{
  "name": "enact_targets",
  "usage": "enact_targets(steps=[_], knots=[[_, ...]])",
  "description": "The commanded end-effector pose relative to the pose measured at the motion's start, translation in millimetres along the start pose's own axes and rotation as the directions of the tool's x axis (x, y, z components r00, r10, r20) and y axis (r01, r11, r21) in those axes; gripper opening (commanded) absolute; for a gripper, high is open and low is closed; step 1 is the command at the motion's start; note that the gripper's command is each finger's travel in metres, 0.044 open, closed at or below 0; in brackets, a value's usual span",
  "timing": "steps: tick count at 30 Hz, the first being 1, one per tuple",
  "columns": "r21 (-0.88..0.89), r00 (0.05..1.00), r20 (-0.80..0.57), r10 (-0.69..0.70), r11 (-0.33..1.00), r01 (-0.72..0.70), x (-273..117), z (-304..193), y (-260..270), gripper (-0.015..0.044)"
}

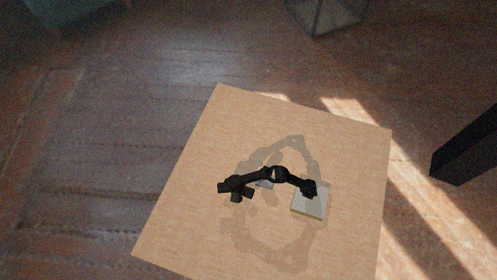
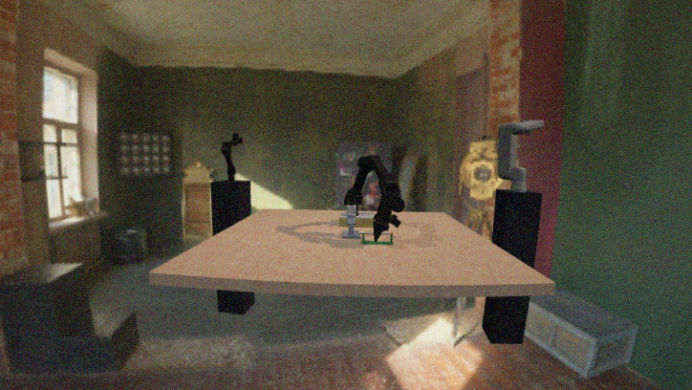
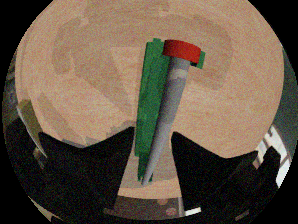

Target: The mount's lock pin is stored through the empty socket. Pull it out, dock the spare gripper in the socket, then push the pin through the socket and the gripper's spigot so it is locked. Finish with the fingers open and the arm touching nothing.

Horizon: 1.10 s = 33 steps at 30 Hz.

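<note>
The lock pin (image 3: 172,97), with a grey shaft and a red head, rests lengthwise on a green cradle (image 3: 150,100) (image 2: 387,242) on the table. My gripper (image 3: 153,133) (image 2: 377,239) is open and points down at the cradle. In the wrist view the pin's tapered end shows between the two black fingers, with a gap on each side; contact cannot be told. The grey mount (image 2: 351,227) (image 1: 266,184) stands beside the cradle, with a light grey block at its top. Whether that block is the empty socket or holds the spare gripper cannot be told at this size.
The arm's pale base plate (image 1: 312,206) with a yellowish side lies behind the mount in the exterior view. The arm arches over the mount in the top view. Black pedestals (image 2: 231,205) (image 2: 517,218) carrying other arms stand beyond the table (image 2: 348,270).
</note>
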<state>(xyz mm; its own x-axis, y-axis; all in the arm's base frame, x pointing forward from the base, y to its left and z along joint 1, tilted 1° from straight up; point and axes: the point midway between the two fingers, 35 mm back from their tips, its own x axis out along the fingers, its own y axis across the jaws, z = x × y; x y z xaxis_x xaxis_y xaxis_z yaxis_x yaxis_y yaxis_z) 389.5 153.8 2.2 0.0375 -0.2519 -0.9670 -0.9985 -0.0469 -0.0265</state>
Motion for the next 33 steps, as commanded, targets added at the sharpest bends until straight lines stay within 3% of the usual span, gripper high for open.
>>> enact_targets(steps=[1,3,10,20,33], knots=[[-0.005,1.0,-0.009,0.004,1.0,-0.004,4,0,1,0.018],[-0.005,1.0,-0.009,0.004,1.0,-0.004,4,0,1,0.018],[-0.005,1.0,-0.009,0.004,1.0,-0.004,4,0,1,0.0],[-0.005,1.0,-0.009,0.004,1.0,-0.004,1,-1,1,0.0],[-0.005,1.0,-0.008,0.004,1.0,-0.004,-37,-10,-1,0.0]])
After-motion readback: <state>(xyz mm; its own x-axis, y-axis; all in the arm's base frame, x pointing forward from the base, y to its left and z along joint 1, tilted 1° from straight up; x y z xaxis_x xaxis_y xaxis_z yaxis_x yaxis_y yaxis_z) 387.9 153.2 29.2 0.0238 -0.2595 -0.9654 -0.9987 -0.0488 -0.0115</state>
